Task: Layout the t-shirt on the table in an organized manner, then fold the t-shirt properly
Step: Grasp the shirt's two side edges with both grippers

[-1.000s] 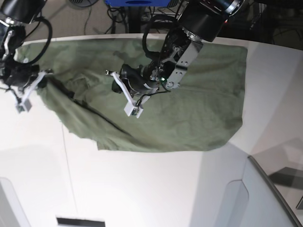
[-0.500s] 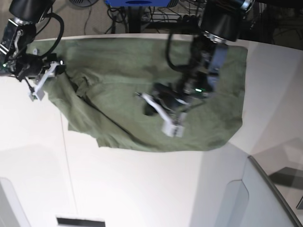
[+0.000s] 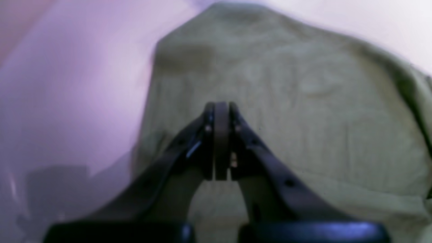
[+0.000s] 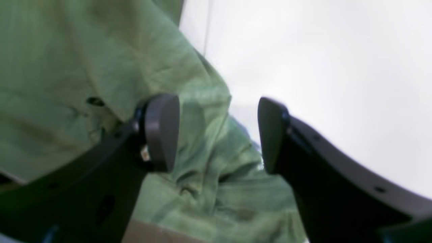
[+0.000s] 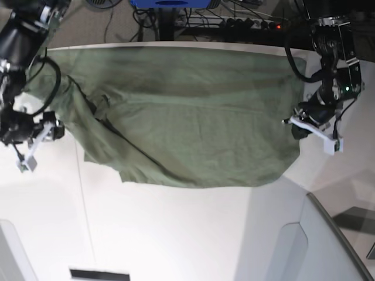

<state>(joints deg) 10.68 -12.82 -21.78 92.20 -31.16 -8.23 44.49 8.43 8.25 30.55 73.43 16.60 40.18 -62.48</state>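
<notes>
Currently the shirt lies spread across the far half of the desk, mostly flat, with a bunched diagonal fold running along the side nearest the right gripper. Right gripper sits just off that edge of the shirt, over bare desk, jaws spread apart with nothing between them; in its wrist view the wrinkled green cloth lies under and behind one fingertip, while the other hangs over white desk. Left gripper is at the opposite edge of the shirt, right at the hem corner. Its jaws are pressed together, pads touching, and no cloth is visible between them; in the left wrist view the shirt stretches out ahead of and below the closed tips, with bare desk off to one side. That view is blurred, so I can't tell whether the tips touch the fabric.
</notes>
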